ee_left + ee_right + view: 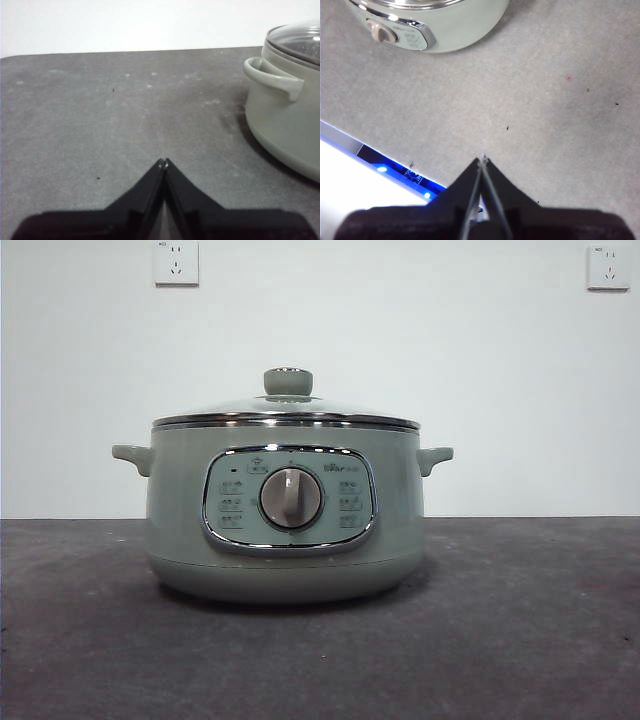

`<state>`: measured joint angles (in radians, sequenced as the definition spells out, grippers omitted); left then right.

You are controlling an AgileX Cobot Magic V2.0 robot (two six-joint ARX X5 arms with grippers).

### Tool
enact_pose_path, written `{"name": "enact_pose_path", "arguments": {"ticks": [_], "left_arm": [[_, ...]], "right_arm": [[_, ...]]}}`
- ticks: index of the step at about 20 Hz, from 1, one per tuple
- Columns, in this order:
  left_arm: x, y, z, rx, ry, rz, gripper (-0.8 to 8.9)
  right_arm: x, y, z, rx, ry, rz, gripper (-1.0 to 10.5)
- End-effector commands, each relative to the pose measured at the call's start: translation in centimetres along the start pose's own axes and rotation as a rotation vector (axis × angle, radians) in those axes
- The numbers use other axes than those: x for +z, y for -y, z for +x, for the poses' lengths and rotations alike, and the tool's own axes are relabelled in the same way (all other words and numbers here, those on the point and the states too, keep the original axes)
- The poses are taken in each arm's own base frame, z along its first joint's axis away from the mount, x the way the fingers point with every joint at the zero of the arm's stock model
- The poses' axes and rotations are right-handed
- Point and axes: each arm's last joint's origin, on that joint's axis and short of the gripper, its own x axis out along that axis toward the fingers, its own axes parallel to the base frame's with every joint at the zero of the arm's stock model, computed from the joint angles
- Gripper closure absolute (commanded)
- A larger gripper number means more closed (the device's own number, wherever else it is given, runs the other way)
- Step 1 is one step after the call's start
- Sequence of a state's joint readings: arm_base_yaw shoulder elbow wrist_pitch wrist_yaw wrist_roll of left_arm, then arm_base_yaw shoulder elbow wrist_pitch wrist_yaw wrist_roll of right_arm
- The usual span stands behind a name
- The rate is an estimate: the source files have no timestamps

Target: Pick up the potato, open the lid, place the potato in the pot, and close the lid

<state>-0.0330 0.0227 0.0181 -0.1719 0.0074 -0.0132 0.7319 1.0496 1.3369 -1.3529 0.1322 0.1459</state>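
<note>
On the dark grey table (pixel 520 640), the squat sage-green electric pot (pixel 285 530) wears its domed glass lid (pixel 287 408). No potato shows. Left gripper (pixel 163 161) and right gripper (pixel 483 159) hang pinched together, empty, apart from it. A blind search could bump the pot.

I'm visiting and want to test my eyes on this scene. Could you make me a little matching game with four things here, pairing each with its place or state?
Things:
1. lid
2. pot
3. left claw
4. right claw

Descriptions:
A. shut, over bare table with the front dial in sight
B. sits closed on top of the pot
C. shut, with a side handle in sight
D. stands on the dark table, dial facing the front camera

Pairs: 1-B, 2-D, 3-C, 4-A
</note>
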Motion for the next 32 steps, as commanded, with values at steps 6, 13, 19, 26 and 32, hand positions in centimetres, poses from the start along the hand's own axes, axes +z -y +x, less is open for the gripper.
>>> {"name": "enact_pose_path", "arguments": {"ticks": [6, 13, 19, 26, 32], "left_arm": [[-0.6, -0.1, 0.3, 0.005, -0.042, -0.010, 8.16], [-0.7, -0.1, 0.4, 0.005, -0.062, -0.010, 8.16], [-0.7, -0.1, 0.4, 0.006, -0.062, -0.010, 8.16], [-0.7, -0.1, 0.4, 0.006, -0.062, -0.010, 8.16], [-0.7, -0.1, 0.4, 0.006, -0.064, -0.010, 8.16]], "right_arm": [[0.0, 0.0, 0.2, -0.004, -0.004, 0.008, 9.5], [-3.0, 3.0, 0.6, -0.124, 0.394, 0.071, 9.5], [-10.1, 5.7, 9.2, -0.328, 1.058, 0.268, 9.5], [-15.4, 6.3, 14.2, -0.421, 1.007, 0.317, 9.5], [-16.5, 6.3, 15.8, -0.431, 0.928, 0.327, 9.5]]}}
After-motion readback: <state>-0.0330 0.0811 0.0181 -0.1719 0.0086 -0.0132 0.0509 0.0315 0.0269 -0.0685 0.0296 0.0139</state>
